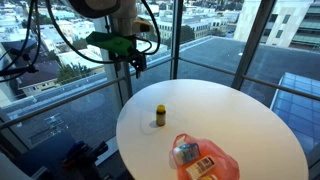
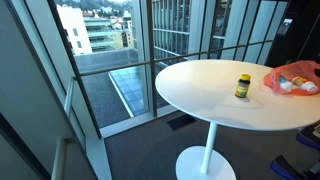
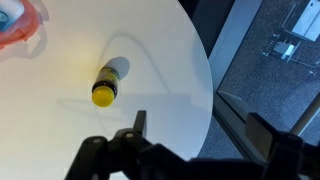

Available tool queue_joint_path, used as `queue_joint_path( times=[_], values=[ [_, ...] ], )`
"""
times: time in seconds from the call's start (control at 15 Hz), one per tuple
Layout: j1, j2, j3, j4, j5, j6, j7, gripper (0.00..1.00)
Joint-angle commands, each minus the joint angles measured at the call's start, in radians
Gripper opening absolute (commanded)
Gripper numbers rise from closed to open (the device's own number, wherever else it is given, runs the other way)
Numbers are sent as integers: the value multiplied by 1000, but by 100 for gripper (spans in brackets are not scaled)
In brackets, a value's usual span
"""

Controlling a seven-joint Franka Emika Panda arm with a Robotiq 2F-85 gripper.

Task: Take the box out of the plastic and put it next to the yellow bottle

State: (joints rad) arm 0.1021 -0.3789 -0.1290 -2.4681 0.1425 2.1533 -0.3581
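The gripper [image 1: 136, 66] hangs in the air with its jaws spread wide and nothing between them, touching nothing. In the wrist view its dark fingers [image 3: 139, 124] frame the table's edge, below and to the right of the yellow bottle [image 3: 108, 82]. The bottle stands upright on the round white table [image 1: 255, 118], apart from everything else; in an exterior view the gripper is above and behind it, over the table's rim. Well away from the bottle, near the opposite table edge, lies the red plastic bag [image 1: 218, 152]. The box [image 1: 203, 167] lies inside it, beside a blue-grey item [image 1: 185, 152] I cannot identify.
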Motion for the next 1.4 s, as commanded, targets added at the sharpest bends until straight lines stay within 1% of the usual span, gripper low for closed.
queue_joint_path(
  times=[0.0,0.07,0.2,0.53,0.73,0.93,1.33],
  values=[
    [-16,1,16,2,7,-3,-5,100],
    [-16,1,16,2,7,-3,-5,100],
    [-35,3,26,7,-30,8,22,100],
    [-124,11,41,34,-179,54,134,100],
    [-185,21,24,41,-247,64,202,100],
    [-245,45,2,48,-285,68,247,100],
    [-341,162,-65,104,-289,63,334,100]
  ],
)
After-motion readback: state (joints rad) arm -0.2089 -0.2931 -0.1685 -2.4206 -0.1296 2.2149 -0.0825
